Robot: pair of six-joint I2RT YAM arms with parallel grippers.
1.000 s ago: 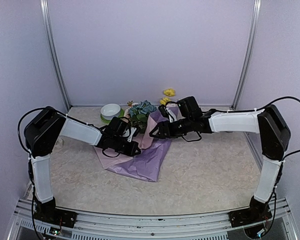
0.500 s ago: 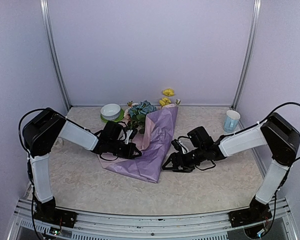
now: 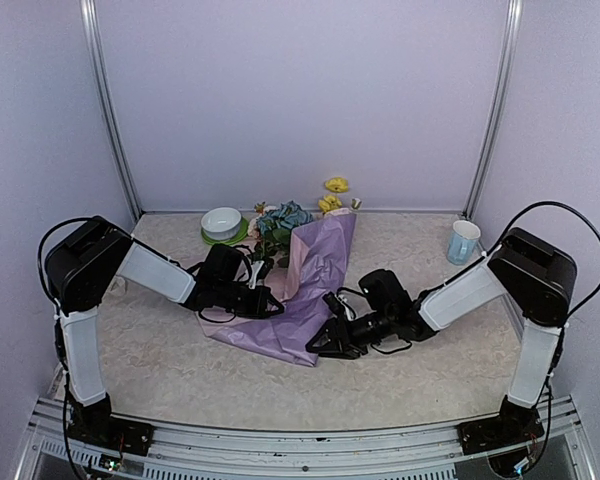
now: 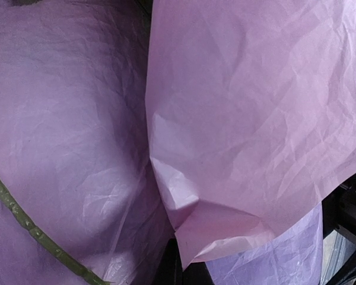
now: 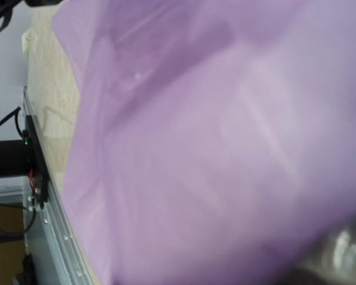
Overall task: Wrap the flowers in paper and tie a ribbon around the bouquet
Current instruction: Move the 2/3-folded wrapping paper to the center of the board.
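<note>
paper [image 3: 302, 305] lies between my grippers, one flap standing up. flowers [image 3: 280, 222] sit just beyond my left gripper [image 3: 268, 303], which is clenched on a paper fold. right gripper [image 3: 325, 345] is at the paper's near edge; view is blurred, so I can't tell its jaws.

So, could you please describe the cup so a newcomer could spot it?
Look at the table's far right corner, below the metal post. The cup stands alone there, tall and pale blue, unlike the low white bowl left of the flowers.

White bowl [image 3: 221, 220] on green plate [image 3: 209, 239] at back left, pale blue cup [image 3: 464, 241] at right
</note>
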